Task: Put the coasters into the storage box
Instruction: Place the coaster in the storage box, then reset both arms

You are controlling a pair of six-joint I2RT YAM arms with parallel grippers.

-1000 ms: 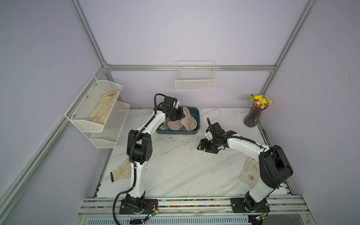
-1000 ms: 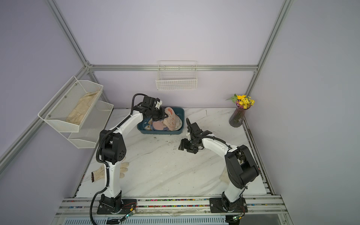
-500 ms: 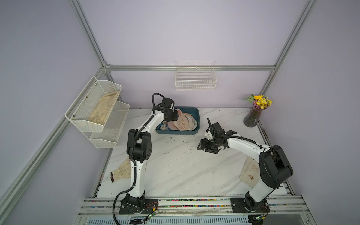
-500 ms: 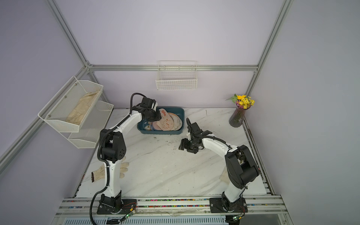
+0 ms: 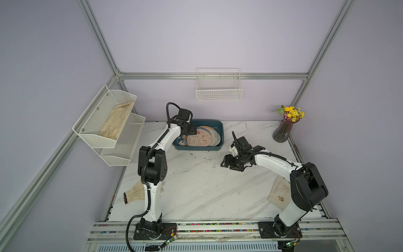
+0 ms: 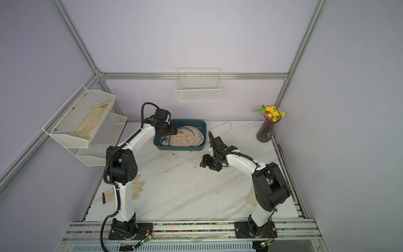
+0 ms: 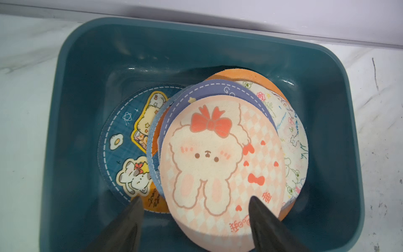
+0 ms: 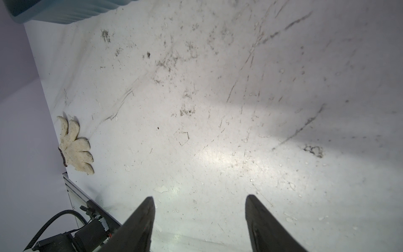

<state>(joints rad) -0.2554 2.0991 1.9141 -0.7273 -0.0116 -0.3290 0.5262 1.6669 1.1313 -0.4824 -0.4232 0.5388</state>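
Now, one storage box (image 7: 87, 65) in play, and at least six coasters (image 7: 218, 91) piled overlapping inside it, with the pink bunny coaster (image 7: 207, 152) on top. The left gripper (image 7: 195, 199) hovers over the box, jaws spread and gripping nothing, and the pink one lies flat just beyond and between the tips. The right gripper (image 8: 199, 197) has its jaws apart too, with only bare tabletop (image 8: 218, 109) between them. One cream glove (image 8: 75, 146) lies well off to the side of the jaws.
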